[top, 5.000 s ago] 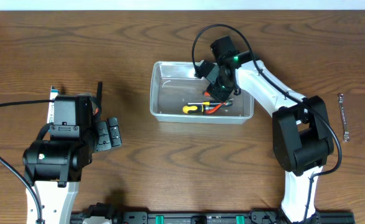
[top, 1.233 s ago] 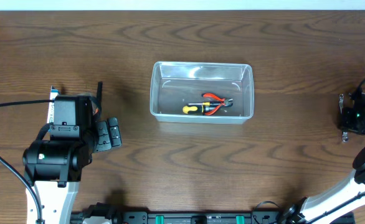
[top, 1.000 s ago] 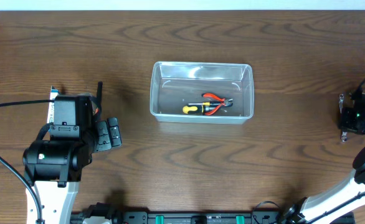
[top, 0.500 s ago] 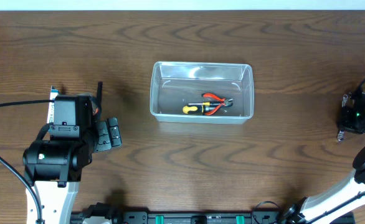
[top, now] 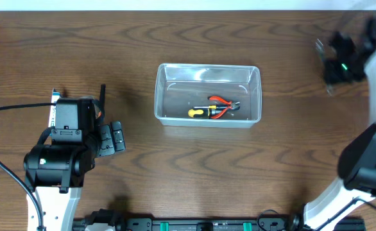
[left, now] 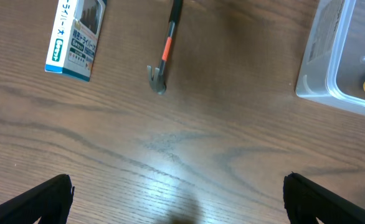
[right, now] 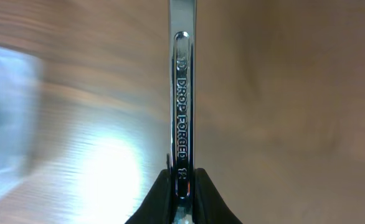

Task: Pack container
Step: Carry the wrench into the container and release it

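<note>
The clear container (top: pixel 207 95) stands at the table's middle. Red-handled pliers (top: pixel 223 102) and a yellow-and-black screwdriver (top: pixel 201 112) lie in it. My right gripper (top: pixel 337 63) is in the air at the far right, blurred by motion, well right of the container. It is shut on a silver wrench (right: pixel 182 93) stamped "DROP FORGED", its fingers (right: pixel 161 199) clamped on the shaft; the right gripper (right: pixel 182 190) shows at the bottom of its wrist view. My left gripper (top: pixel 114 138) is open and empty over bare wood, left of the container (left: pixel 338 56).
A small blue-and-white box (left: pixel 76 38) and a black tool with an orange band (left: pixel 164 53) lie on the table ahead of the left gripper (left: pixel 185 208). Both also show beside the left arm, the box (top: pixel 54 106) and the tool (top: pixel 102 95).
My right gripper left the container, took hold of the wrench at the table's right edge, and has lifted it away toward the back and left. The left arm has not moved.
</note>
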Controlling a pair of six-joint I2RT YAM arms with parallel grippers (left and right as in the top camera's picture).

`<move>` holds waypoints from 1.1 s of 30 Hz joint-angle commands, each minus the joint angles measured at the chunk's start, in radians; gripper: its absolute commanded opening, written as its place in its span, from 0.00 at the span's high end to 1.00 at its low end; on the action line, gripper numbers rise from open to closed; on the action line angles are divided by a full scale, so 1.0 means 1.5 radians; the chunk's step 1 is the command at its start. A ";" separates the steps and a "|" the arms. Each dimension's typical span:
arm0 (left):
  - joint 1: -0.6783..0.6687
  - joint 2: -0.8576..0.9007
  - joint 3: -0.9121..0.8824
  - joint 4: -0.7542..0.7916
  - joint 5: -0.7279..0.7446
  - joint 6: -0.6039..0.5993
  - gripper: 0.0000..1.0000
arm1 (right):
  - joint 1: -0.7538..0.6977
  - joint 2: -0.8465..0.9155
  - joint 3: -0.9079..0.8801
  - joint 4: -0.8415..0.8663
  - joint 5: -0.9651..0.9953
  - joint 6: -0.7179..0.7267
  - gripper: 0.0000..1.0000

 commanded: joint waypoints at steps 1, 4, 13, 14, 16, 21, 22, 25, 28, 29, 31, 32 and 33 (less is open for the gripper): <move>-0.002 0.000 0.012 -0.001 -0.002 -0.011 0.02 | 0.122 -0.034 0.048 -0.028 -0.022 -0.109 0.99; -0.002 0.000 0.012 -0.002 -0.002 -0.011 0.02 | 0.230 -0.031 0.040 -0.031 -0.021 -0.204 0.99; -0.002 0.000 0.012 -0.007 -0.002 -0.011 0.02 | 0.412 0.062 0.024 -0.022 0.006 -0.376 0.99; -0.002 0.000 0.012 -0.009 -0.002 -0.011 0.02 | 0.415 0.076 0.024 -0.019 0.006 -0.375 0.99; -0.002 0.000 0.012 -0.010 -0.002 -0.011 0.02 | 0.416 0.108 0.024 -0.014 0.005 -0.375 0.99; -0.002 0.000 0.012 -0.011 -0.002 -0.011 0.02 | 0.412 0.179 0.024 -0.014 0.003 -0.372 0.99; -0.002 0.000 0.012 -0.011 -0.002 -0.011 0.02 | 0.412 0.189 0.024 -0.014 -0.001 -0.372 0.98; -0.002 0.000 0.012 -0.011 -0.002 -0.011 0.02 | 0.411 0.214 0.024 -0.014 -0.010 -0.370 0.93; -0.002 0.000 0.012 -0.011 -0.002 -0.011 0.02 | 0.411 0.224 0.024 -0.012 -0.020 -0.364 0.87; -0.002 0.000 0.012 -0.011 -0.002 -0.011 0.02 | 0.411 0.225 0.024 -0.009 -0.021 -0.360 0.82; -0.002 0.000 0.012 -0.011 -0.002 -0.011 0.02 | 0.411 0.225 0.024 -0.006 -0.020 -0.360 0.74; -0.002 0.000 0.012 -0.011 -0.002 -0.011 0.02 | 0.411 0.225 0.024 -0.004 -0.020 -0.360 0.67; -0.002 0.000 0.012 -0.011 -0.002 -0.011 0.02 | 0.410 0.225 0.026 -0.004 -0.020 -0.359 0.60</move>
